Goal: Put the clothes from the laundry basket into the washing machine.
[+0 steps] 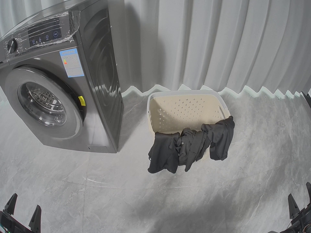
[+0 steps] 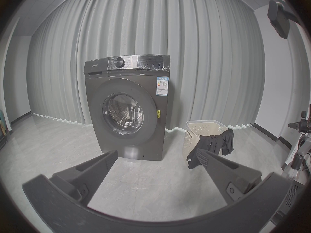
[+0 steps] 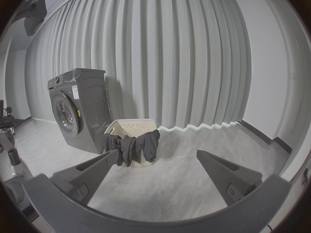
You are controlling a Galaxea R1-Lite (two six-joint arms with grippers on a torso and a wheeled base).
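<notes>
Left end effector (image 1: 25,207) and right end effector (image 1: 299,196) are both hovering above the grey marbled floor (image 1: 129,194), fingers spread wide and gripping nothing. Well ahead of them, dark grey clothes (image 1: 191,144) are draping over the near rim of the cream perforated plastic laundry basket (image 1: 186,109). The basket is standing on the floor just beside the dark grey front-loading washing machine (image 1: 58,81).

Grey marble-patterned floor tiles (image 1: 194,194) carry two things; a dark grey front-loading washing machine (image 1: 61,81) stands well ahead of the left gripper (image 1: 26,201) and its fingers (image 1: 35,215); a cream perforated laundry basket (image 1: 186,109) sits near the machine, well ahead of the right gripper (image 1: 298,190) and its fingers (image 1: 292,206).
</notes>
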